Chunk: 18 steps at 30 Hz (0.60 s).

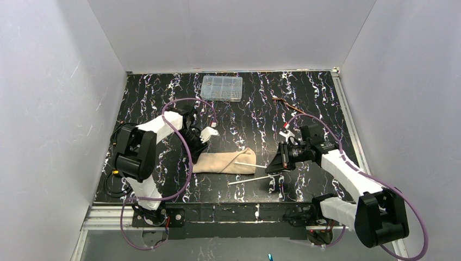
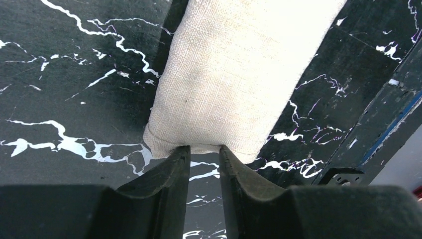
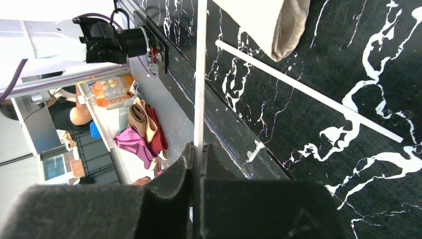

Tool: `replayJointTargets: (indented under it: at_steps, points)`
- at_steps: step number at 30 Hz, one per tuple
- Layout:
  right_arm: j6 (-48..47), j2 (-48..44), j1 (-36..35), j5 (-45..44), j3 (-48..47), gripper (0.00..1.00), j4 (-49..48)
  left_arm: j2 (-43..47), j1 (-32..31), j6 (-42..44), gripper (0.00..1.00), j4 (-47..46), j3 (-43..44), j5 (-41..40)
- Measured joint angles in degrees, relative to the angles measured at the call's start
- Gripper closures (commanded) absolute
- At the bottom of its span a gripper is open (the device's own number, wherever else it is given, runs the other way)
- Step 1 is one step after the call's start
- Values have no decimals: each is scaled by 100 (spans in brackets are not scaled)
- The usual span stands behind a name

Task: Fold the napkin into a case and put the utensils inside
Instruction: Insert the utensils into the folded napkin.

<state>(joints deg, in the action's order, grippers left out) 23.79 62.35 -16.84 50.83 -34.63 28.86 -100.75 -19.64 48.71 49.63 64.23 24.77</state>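
Observation:
The beige napkin (image 1: 225, 161) lies mid-table, folded into a narrow case. My left gripper (image 1: 195, 154) is at its left end. In the left wrist view its jaws (image 2: 201, 148) stand narrowly apart, with the tips on the hem of the napkin (image 2: 239, 74). My right gripper (image 1: 269, 167) is shut on a thin, pale, long utensil (image 1: 250, 164) whose far tip reaches the case's right end. The right wrist view shows that utensil (image 3: 200, 74) clamped between the fingertips (image 3: 197, 147). A second pale utensil (image 1: 248, 180) (image 3: 308, 92) lies on the table in front of the napkin (image 3: 278, 25).
A clear plastic compartment box (image 1: 222, 87) stands at the back centre of the black marbled table (image 1: 163, 98). A thin copper-brown piece (image 1: 288, 104) lies at the back right. Purple cables loop around both arms. The table's front edge (image 3: 234, 144) is close to my right gripper.

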Motion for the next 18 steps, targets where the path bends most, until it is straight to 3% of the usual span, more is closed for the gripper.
replayJointTargets:
  at_steps: [9, 18]
  points:
    - [-127, 625, -188, -39, 48, 99, -61, -216, 0, -33, 75, -20, -2, -37]
    - [153, 1156, -389, -37, 68, 99, -966, -240, -2, 37, 76, -22, -2, -55]
